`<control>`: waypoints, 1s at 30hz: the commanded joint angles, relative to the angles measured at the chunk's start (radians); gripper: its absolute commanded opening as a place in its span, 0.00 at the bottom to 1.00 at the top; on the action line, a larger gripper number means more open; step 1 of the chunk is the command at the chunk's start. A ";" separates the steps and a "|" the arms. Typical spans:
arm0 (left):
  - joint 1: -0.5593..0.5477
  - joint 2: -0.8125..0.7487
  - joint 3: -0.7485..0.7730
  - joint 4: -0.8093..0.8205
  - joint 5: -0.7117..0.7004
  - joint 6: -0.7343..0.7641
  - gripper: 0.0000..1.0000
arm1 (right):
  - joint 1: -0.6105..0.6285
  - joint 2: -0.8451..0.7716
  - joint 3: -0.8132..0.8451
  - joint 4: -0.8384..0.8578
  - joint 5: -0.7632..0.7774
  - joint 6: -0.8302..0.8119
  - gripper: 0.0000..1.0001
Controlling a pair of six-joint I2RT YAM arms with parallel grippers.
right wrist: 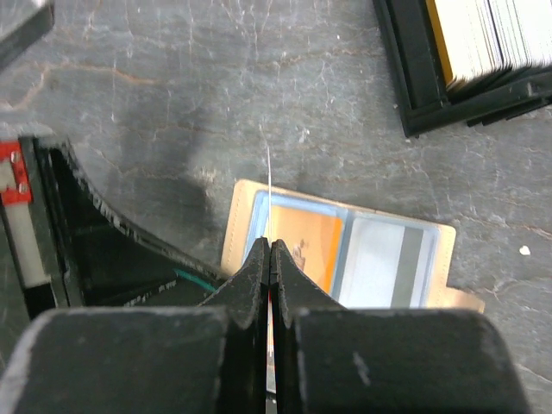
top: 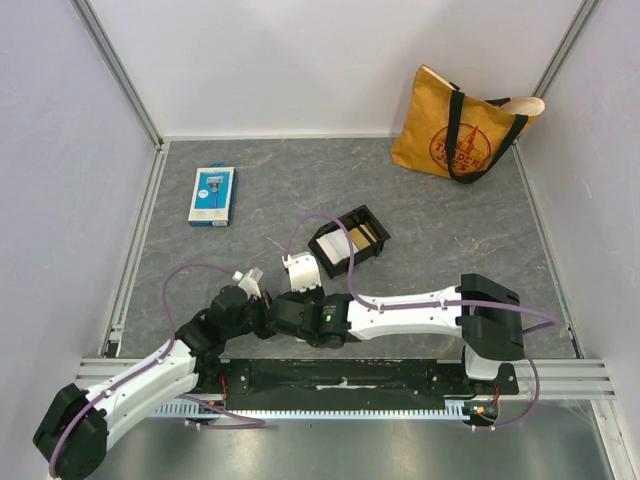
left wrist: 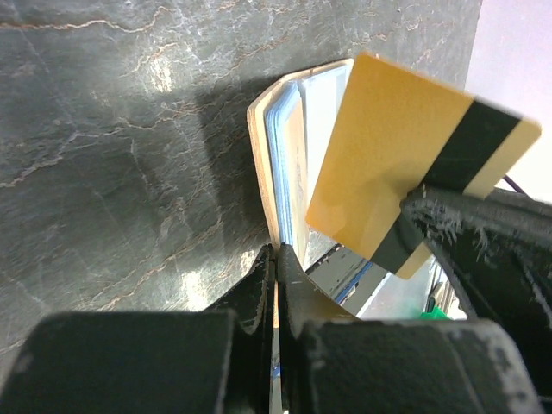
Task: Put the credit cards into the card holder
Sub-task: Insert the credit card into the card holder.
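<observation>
The tan card holder [right wrist: 250,203] lies open on the table under both arms, with an orange card [right wrist: 315,246] and a white, grey-striped card [right wrist: 384,263] in its clear sleeves. My left gripper [left wrist: 278,250] is shut on the holder's [left wrist: 280,129] edge. My right gripper [right wrist: 270,244] is shut on a gold card with a black stripe [left wrist: 397,147], held edge-on just above the holder's left sleeve. The right gripper's fingers [left wrist: 457,220] show in the left wrist view. In the top view the holder is hidden under the wrists [top: 275,300].
A small black tray [top: 368,222] with several more cards [right wrist: 483,34] stands just beyond the holder. A blue-and-white package [top: 212,195] lies at the far left. A yellow tote bag [top: 465,125] stands at the far right. Walls enclose the table.
</observation>
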 commanded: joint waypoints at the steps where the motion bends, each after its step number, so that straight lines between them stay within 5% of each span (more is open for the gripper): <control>1: -0.001 -0.018 0.025 0.012 0.026 0.010 0.02 | -0.055 -0.035 0.013 0.112 -0.042 -0.019 0.00; 30: -0.001 -0.053 0.045 -0.028 0.024 0.004 0.02 | -0.075 -0.010 -0.038 0.097 -0.031 -0.010 0.00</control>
